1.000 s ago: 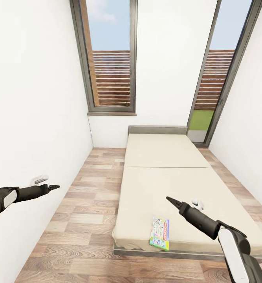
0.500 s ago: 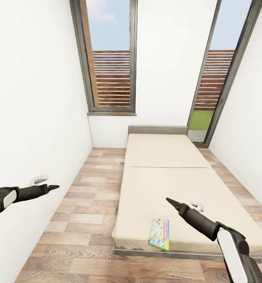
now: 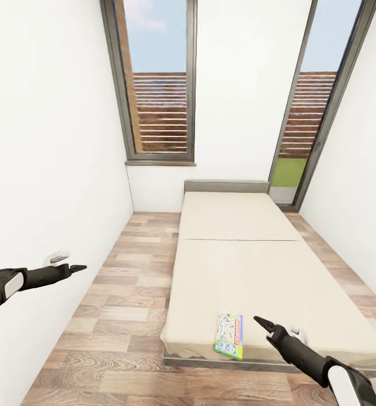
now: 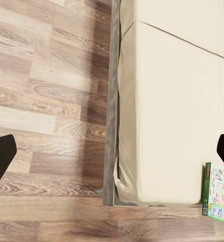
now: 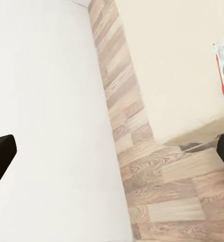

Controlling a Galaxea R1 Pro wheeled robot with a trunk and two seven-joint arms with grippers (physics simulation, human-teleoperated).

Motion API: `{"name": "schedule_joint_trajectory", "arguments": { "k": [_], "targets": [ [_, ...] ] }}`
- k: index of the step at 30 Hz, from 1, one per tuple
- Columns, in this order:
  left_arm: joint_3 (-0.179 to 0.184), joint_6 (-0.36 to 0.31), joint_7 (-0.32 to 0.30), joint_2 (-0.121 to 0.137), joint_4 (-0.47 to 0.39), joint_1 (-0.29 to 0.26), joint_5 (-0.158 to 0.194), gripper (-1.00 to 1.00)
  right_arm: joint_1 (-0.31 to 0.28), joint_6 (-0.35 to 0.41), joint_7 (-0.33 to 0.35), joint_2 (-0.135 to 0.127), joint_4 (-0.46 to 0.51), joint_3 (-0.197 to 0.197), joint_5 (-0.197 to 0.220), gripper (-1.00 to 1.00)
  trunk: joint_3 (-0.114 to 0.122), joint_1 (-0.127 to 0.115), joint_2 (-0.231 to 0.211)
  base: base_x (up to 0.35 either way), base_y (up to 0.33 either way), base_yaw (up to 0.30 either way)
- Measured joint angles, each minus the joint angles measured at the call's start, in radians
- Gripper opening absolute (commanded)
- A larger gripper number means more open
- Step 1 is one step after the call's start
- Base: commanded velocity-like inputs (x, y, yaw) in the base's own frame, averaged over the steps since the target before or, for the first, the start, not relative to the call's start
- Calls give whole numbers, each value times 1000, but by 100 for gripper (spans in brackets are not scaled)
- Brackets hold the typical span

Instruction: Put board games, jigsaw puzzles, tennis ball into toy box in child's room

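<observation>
1. The left gripper [image 3: 78, 268] hangs over the wood floor [image 3: 120, 293] close to the white wall [image 3: 47, 169], fingers spread and empty; swinging further outward could bump it.
2. The colourful cartoon board game [image 3: 229, 335] lies at the bed [image 3: 255, 270] foot's edge; a clumsy nudge could tip it off.
3. The right gripper [image 3: 261, 323], spread and empty, hovers just beside it.

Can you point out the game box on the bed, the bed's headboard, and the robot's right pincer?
game box [image 3: 229, 335], head view, middle of its printed lid.
headboard [image 3: 226, 186], head view, middle of the grey panel.
right pincer [image 3: 262, 322], head view, dark tip.

Board game [image 3: 229, 335] on bed's [image 3: 255, 265] near end.
</observation>
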State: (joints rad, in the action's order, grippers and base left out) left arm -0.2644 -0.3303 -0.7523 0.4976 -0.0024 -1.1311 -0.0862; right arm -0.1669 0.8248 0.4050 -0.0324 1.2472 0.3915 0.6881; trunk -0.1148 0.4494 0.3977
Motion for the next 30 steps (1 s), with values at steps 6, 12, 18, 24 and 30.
{"name": "schedule_joint_trajectory", "arguments": {
  "k": [6, 12, 18, 24, 30],
  "targets": [
    [0, 0, -13, 1, 0, 0, 0, 100, 14, 1, 2, 0, -62, 53, -1, 100, 0, 0, 0, -40, 163, 0],
    [0, 0, -15, 3, 0, 0, 0, 100, 42, -47, 2, 0, -71, 64, -3, 100, 0, 0, 0, -5, 33, 0],
    [0, 0, -16, 2, 0, 0, 0, 100, 45, -71, 2, 0, -77, 65, -2, 100, 0, 0, 0, 0, 2, 0],
    [0, 0, -15, 0, 0, 0, 0, 100, 46, -134, 1, -4, -186, 66, -6, 100, 0, 0, 0, 0, 0, 0],
    [0, 0, -15, 1, 0, 0, 0, 100, 45, -279, 3, -51, -369, 59, -11, 100, 0, 0, 0, 0, 0, 0]
  ]
}}
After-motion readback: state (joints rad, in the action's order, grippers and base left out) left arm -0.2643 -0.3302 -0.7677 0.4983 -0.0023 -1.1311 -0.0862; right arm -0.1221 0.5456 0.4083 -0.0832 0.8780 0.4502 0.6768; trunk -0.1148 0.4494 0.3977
